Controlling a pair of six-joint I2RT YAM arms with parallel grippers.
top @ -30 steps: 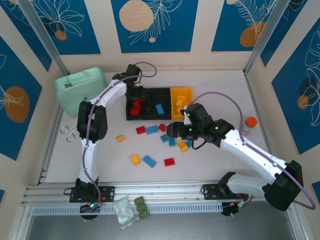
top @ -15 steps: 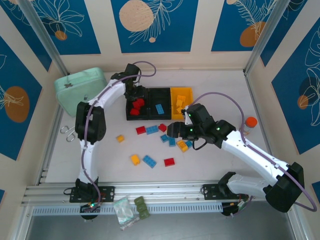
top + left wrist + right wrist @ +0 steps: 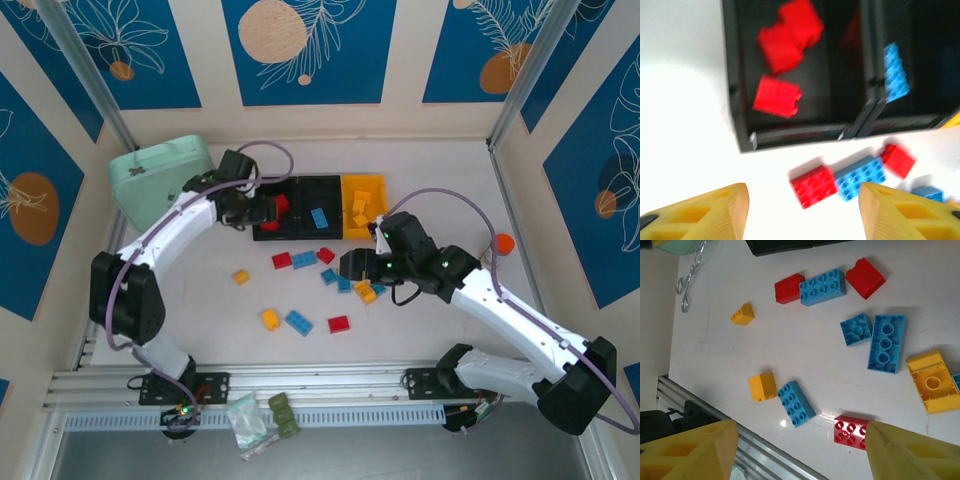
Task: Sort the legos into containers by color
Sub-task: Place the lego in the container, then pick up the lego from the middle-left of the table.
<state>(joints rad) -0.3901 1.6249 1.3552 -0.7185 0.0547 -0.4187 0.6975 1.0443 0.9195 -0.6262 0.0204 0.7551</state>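
On the white tabletop [image 3: 200, 310], legos [image 3: 822, 287], likely light, stiff and slick, lie scattered just ahead of the right gripper [image 3: 801, 432], its jaws apart and empty. They look best pinched across their flat sides. The left gripper [image 3: 802, 200], likewise apart, faces the containers [image 3: 790, 136].

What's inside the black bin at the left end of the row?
Inside the left black plastic bin lie red plastic bricks; no other colour shows. Its far end is cut off in the wrist view, and from above the left gripper covers its left side.
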